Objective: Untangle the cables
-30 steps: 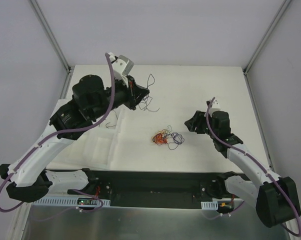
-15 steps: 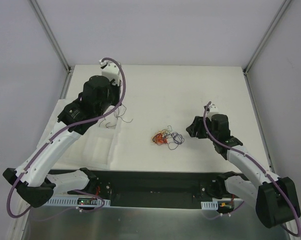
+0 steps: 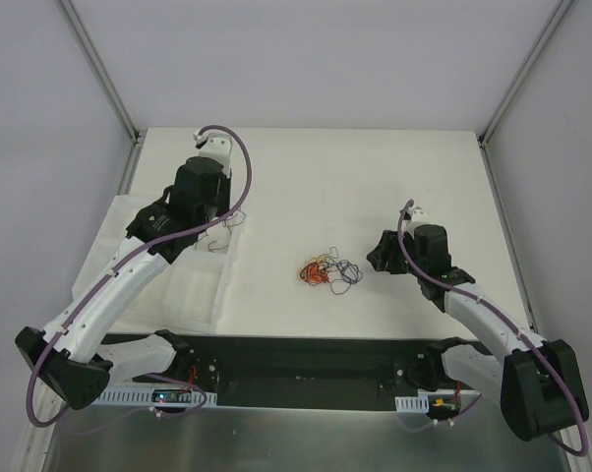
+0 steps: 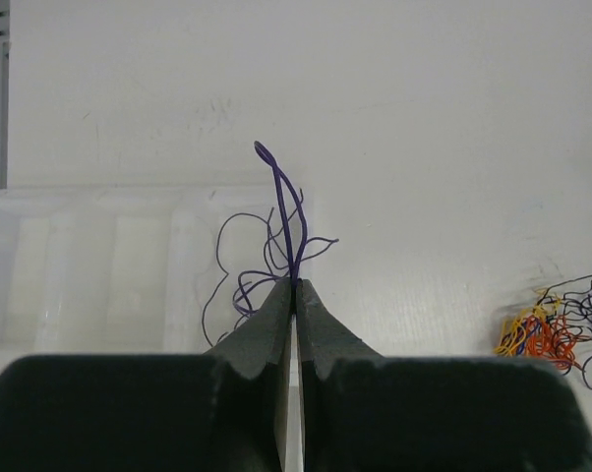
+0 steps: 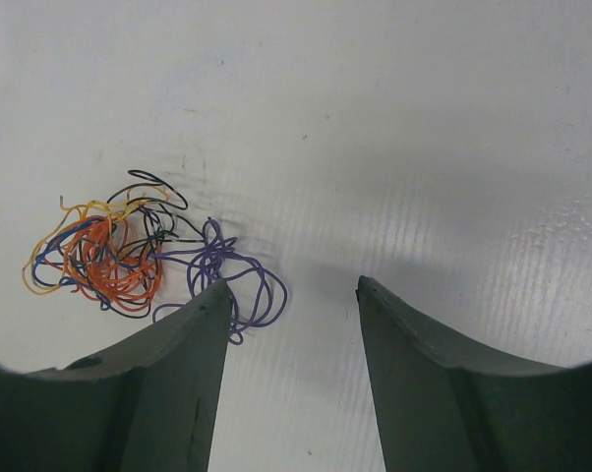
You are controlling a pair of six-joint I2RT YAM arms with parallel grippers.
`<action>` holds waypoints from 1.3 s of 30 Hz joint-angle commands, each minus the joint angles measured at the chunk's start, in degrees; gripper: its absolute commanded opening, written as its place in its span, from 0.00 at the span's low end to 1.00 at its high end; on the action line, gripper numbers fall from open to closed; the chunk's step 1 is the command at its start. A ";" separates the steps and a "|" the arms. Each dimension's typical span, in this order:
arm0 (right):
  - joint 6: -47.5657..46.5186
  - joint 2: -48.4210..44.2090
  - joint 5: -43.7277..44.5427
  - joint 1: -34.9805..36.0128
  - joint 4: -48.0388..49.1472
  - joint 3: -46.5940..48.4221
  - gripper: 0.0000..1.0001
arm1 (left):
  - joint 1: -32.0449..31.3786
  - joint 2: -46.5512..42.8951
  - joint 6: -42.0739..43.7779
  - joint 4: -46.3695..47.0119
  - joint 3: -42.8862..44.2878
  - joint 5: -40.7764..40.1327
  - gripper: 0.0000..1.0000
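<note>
Left end effector [image 4: 294, 295]: jaws pressed together, pinching a hair-thin purple wire [image 4: 288, 211] that stands up in a narrow loop past the tips, with loose curls trailing beside them. Right end effector [image 5: 291, 285]: jaws apart, nothing between them, held low over bare surface just beside the knot.

Surface: worktop [image 3: 375, 177] is white and matte, with faint scuffs and a fine ribbed sheen in the right wrist view. A white tray stands on its left part; it is pale and slightly translucent, with walled compartments. The held wire's curls hang over that tray's right edge.

Room: plain white walls on three sides and slim metal frame posts [image 3: 99, 69] at the far corners. A black rail [image 3: 296, 359] runs along the near edge between the arm bases.

Open room: I see wide bare worktop beyond the knot and to the far right. The two arms are well apart.

Cables [image 3: 327, 271]: a small tangle near the worktop's middle, orange and yellow at its core, with black and purple loops spilling toward the right end effector. All strands are thin, wiry and springy in their curl.
</note>
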 commanded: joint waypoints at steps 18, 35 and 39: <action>-0.87 -0.38 1.14 -0.38 1.53 0.45 0.57 | 15.47 15.06 -15.56 -7.09 -4.35 8.18 0.00; -1.05 1.29 1.41 -0.38 1.36 0.89 0.57 | 19.26 25.00 -12.49 -6.91 -5.15 18.74 0.00; -1.13 1.29 1.31 -0.38 1.18 0.98 0.57 | 19.35 22.47 -12.22 -7.53 -4.35 16.64 0.29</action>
